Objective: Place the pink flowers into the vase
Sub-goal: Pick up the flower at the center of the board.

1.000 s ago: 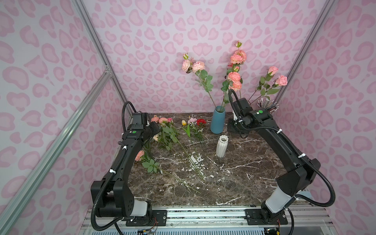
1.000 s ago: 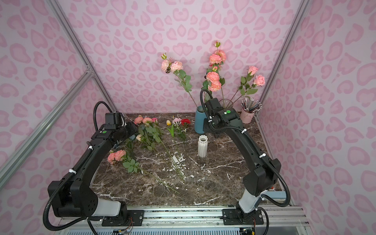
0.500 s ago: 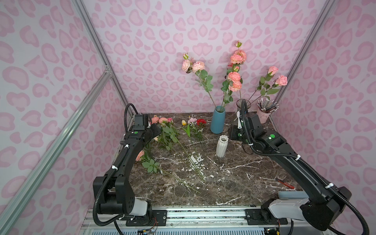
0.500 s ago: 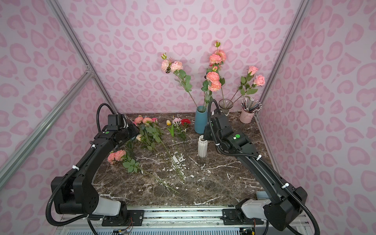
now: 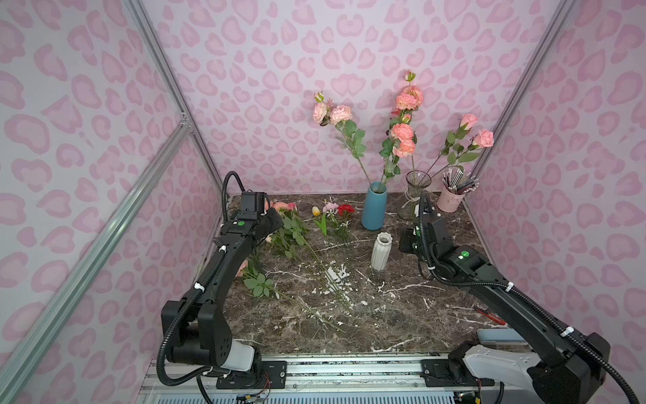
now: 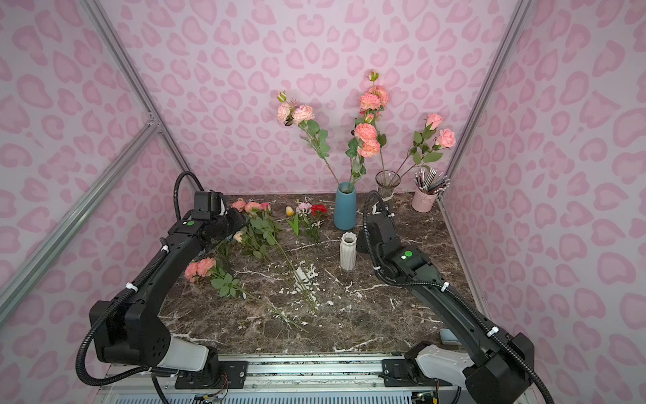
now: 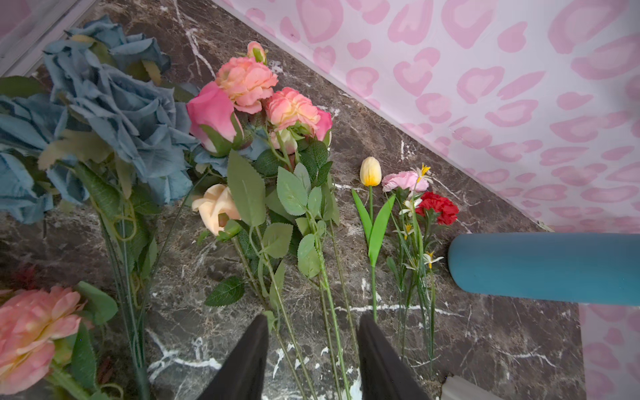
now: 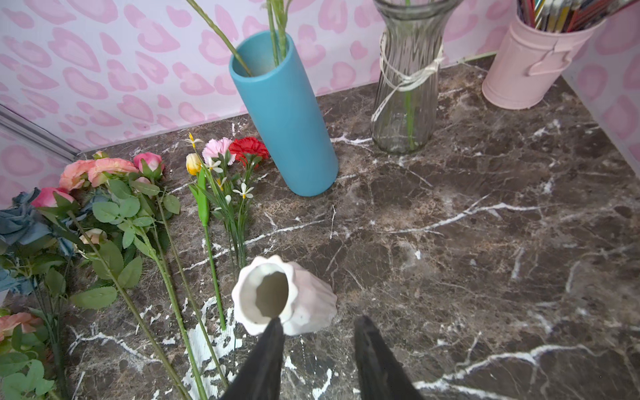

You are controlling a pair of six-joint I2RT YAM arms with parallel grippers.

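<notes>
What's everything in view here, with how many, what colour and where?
table: one, dark brown marble, under everything.
blue vase: one, teal, back centre.
glass vase: one, clear, beside the blue vase.
white vase: one, ribbed white, mid-table, empty.
pencil bucket: one, pale pink, back right corner.
standing pink flowers: several, pink and salmon, in the blue and glass vases.
loose pink flowers: several, pink and salmon, lying back left.
hydrangea: one bunch, dusty blue, left edge.
cream rose: one, among the loose stems.
tulip: one, yellow, lying left of the blue vase.
carnations: two, pale pink and red, beside the tulip.
left end effector: one, black, open, hovering above loose stems.
right end effector: one, black, open, empty, beside the white vase.
</notes>
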